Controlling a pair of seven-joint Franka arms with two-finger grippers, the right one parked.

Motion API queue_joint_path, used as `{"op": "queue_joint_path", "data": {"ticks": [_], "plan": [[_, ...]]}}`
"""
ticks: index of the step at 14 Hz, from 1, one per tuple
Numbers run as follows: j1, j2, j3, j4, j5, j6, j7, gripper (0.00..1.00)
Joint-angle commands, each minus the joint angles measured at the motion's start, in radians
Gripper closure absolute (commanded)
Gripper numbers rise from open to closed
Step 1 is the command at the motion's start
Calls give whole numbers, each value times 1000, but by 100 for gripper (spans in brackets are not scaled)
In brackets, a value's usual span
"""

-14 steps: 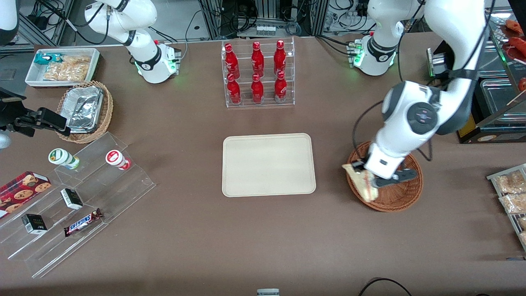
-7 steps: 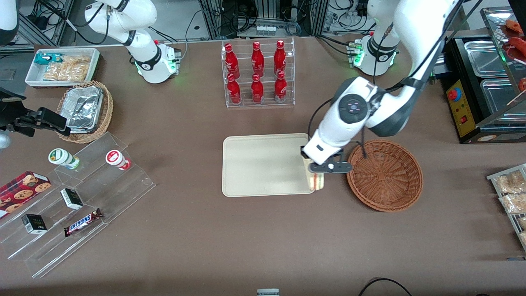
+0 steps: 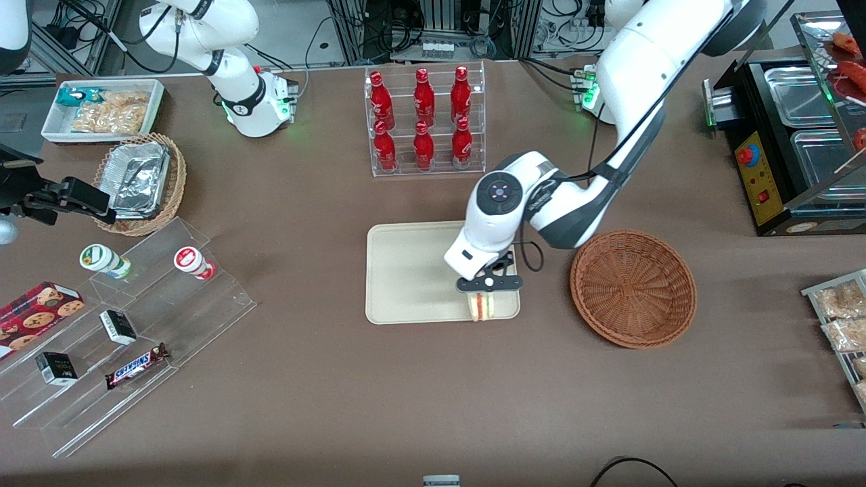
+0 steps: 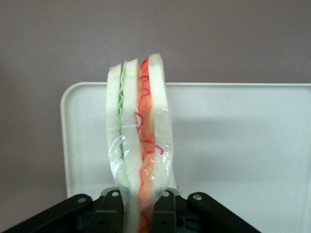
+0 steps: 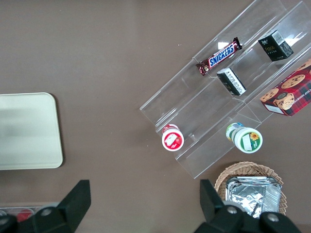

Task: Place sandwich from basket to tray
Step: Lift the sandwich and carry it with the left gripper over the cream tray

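Note:
My left gripper (image 3: 483, 292) hangs over the cream tray (image 3: 413, 270), at the tray's near corner on the basket's side, and is shut on the sandwich (image 3: 482, 308). The wrapped wedge (image 4: 138, 141) stands on edge between the fingers (image 4: 108, 208), its green and red-orange layers showing, with the tray (image 4: 233, 145) under it. The reddish-brown wicker basket (image 3: 633, 288) sits beside the tray toward the working arm's end, with nothing in it.
A clear rack of red bottles (image 3: 424, 118) stands farther from the camera than the tray. Clear stepped shelves with snacks (image 3: 128, 325) and a tan basket of foil containers (image 3: 139, 181) lie toward the parked arm's end. Packets (image 3: 839, 318) lie at the working arm's end.
The gripper carried the sandwich out of the basket, past the tray's edge, and now holds it over the tray's near corner. The basket is left with nothing in it.

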Motion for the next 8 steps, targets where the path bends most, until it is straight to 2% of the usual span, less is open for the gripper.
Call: {"op": "queue_joint_path", "data": {"ticks": [1,3,4,8], "plan": [[-107,53,60,80,25,-18,-62,90],[-117,58,60,80,24,-16,-64,89],[-121,65,60,80,21,-16,-64,83],[-170,94,85,90,18,-7,-79,77]]}}
